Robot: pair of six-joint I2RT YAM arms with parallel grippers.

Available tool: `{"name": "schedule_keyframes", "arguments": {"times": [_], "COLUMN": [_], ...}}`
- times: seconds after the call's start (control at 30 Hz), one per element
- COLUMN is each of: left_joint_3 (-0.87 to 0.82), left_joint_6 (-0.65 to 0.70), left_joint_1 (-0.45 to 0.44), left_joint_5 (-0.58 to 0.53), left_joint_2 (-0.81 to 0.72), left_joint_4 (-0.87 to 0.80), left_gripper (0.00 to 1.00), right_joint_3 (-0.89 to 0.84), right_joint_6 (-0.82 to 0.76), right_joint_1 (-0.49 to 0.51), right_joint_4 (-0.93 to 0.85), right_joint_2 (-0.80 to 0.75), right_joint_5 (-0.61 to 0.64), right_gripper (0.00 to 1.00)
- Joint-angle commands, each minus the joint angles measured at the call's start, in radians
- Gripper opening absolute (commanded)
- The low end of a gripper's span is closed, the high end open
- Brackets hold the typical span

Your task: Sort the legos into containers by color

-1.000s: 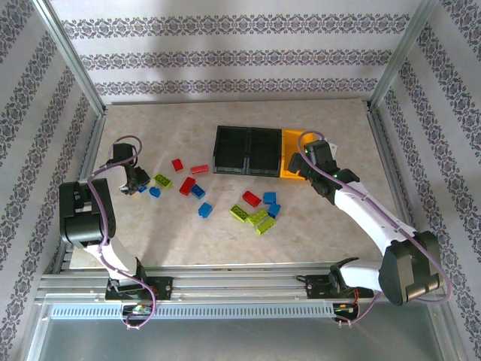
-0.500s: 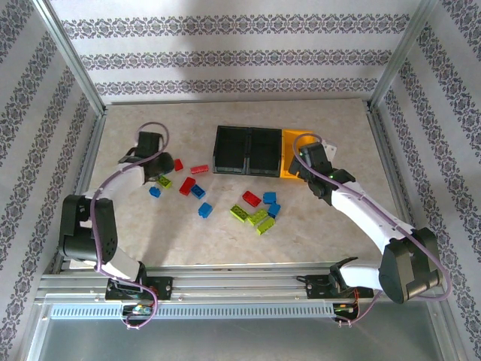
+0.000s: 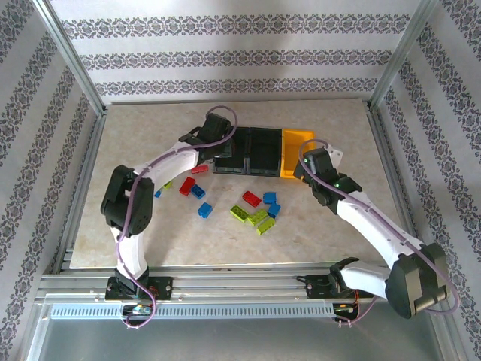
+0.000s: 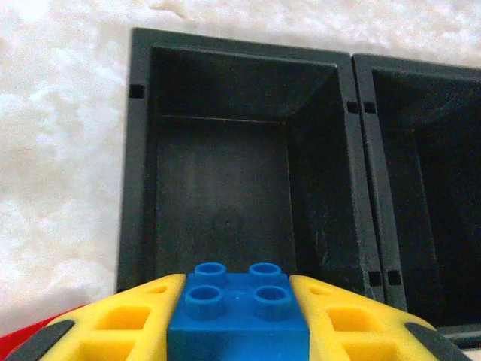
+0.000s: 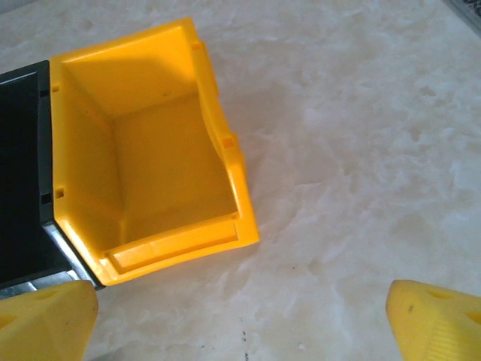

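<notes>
Left hand (image 4: pixel 235 286) grasping blue lego (image 4: pixel 239 320) at black bin (image 4: pixel 141 158), right hand (image 5: pixel 240 320) released, scattered legos (image 3: pixel 258 216)

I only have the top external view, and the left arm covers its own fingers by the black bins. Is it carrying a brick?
Observer: Yes, the left fingers grip a blue brick, studs up.
Operator: Which bin is it lined up with?
Observer: The leftmost black bin lies straight ahead of the brick; its floor is bare.
Operator: And the other arm?
Observer: The right fingers are spread wide with nothing between them, near the yellow bin.
</notes>
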Motion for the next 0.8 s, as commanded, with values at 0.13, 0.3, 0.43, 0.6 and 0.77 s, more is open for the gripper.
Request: {"name": "schedule_keyframes", "arguments": {"times": [0.13, 0.3, 0.43, 0.6, 0.77], "left_joint_3": [0.138, 0.181, 0.188, 0.191, 0.194], "left_joint_6": [0.069, 0.071, 0.065, 0.054, 0.05], "left_joint_1": [-0.044, -0.052, -0.054, -0.056, -0.057], "left_joint_5": [-0.058, -0.087, -0.089, -0.07, -0.053], "left_joint_2": [0.096, 0.152, 0.169, 0.165, 0.138], "left_joint_4": [-0.102, -0.127, -0.127, -0.125, -0.125], "left_gripper": [0.27, 0.35, 0.45, 0.53, 0.54], "right_joint_3": [-0.049, -0.042, -0.043, -0.046, -0.042], "right_joint_6": [0.006, -0.006, -0.007, -0.009, -0.012], "right_joint_1": [0.003, 0.0, 0.0, -0.003, -0.005], "right_joint_4": [-0.01, -0.017, -0.014, -0.003, 0.001], "right_joint_2": [-0.071, -0.077, -0.077, -0.077, -0.077], "right_joint_5": [0.053, 0.053, 0.051, 0.052, 0.052], "right_gripper": [0.98, 0.98, 0.98, 0.98, 0.98]}}
